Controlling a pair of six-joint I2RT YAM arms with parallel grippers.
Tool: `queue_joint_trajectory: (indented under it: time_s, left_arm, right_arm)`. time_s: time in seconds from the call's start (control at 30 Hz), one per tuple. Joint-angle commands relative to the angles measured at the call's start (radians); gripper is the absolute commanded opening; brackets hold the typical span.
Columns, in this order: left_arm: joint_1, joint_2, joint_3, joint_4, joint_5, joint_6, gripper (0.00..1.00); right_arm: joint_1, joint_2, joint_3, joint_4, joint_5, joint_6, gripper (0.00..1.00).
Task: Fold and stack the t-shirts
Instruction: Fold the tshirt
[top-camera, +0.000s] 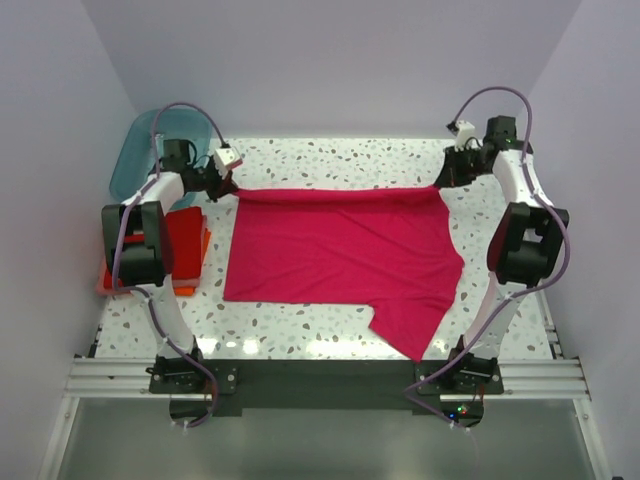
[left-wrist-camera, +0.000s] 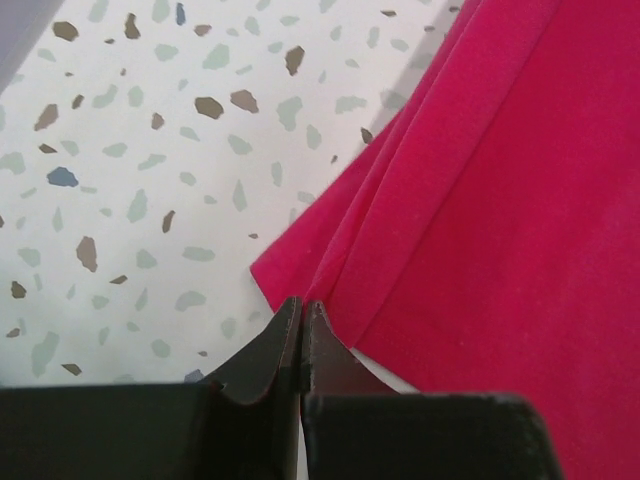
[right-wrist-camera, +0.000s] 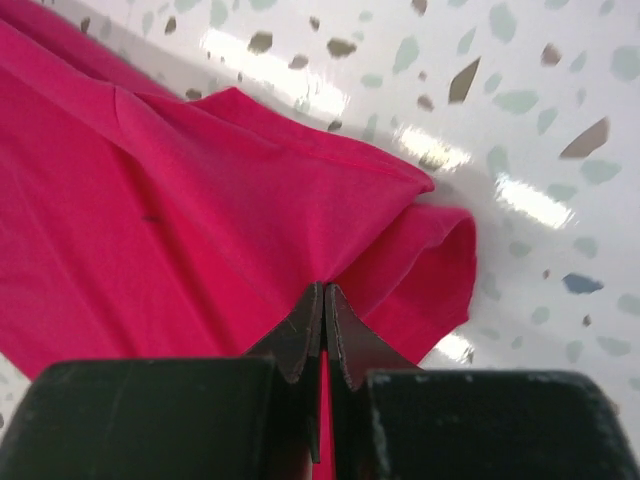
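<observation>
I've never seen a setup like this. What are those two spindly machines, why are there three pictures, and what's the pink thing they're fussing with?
They are two robot arms bolted at the table's near edge: the left arm and the right arm. The wide picture comes from a fixed camera above and behind them. The two close-ups come from a small camera on each wrist, looking along that arm's black jaws. On the speckled table a magenta t-shirt lies spread out. Each arm's jaws are pinched shut on one far corner of it. Beside the left arm sits a stack of folded red and orange shirts, with a teal plastic tub behind it.
</observation>
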Motion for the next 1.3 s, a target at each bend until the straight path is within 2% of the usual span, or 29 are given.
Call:
queue_joint_trajectory:
  time_s: [0.0,0.23,0.4,0.47,0.57,0.67,0.8,1.07,1.27]
  left_arm:
    - [0.003,-0.051,-0.028,-0.109,0.015,0.132,0.00]
    - [-0.010,-0.007,-0.074,-0.215,-0.070,0.290,0.00]
    - [-0.042,0.004,-0.101,-0.207,-0.138,0.306,0.00]
    - [-0.053,0.001,-0.109,-0.207,-0.147,0.307,0.05]
    - [-0.067,-0.002,-0.111,-0.213,-0.157,0.292,0.05]
    - [-0.072,-0.003,-0.091,-0.207,-0.166,0.235,0.00]
    - [-0.067,-0.014,-0.023,-0.233,-0.146,0.151,0.00]
    - [-0.066,-0.057,-0.012,-0.199,-0.118,0.060,0.00]
    - [-0.067,-0.068,-0.069,-0.207,-0.111,0.054,0.00]
  right_arm:
    - [-0.008,-0.083,-0.100,-0.026,-0.002,-0.064,0.00]
    - [0.001,-0.076,-0.223,-0.018,0.050,-0.114,0.00]
    - [0.028,-0.037,-0.229,-0.023,0.084,-0.111,0.00]
    - [0.035,-0.027,-0.225,-0.032,0.107,-0.117,0.00]
    - [0.035,-0.026,-0.229,-0.033,0.145,-0.127,0.00]
    - [0.035,-0.041,-0.225,-0.012,0.157,-0.113,0.00]
    - [0.034,-0.053,-0.127,-0.027,0.130,-0.087,0.00]
    - [0.023,-0.001,0.068,-0.061,0.108,-0.081,0.00]
    - [0.021,0.002,-0.014,-0.072,0.122,-0.140,0.00]
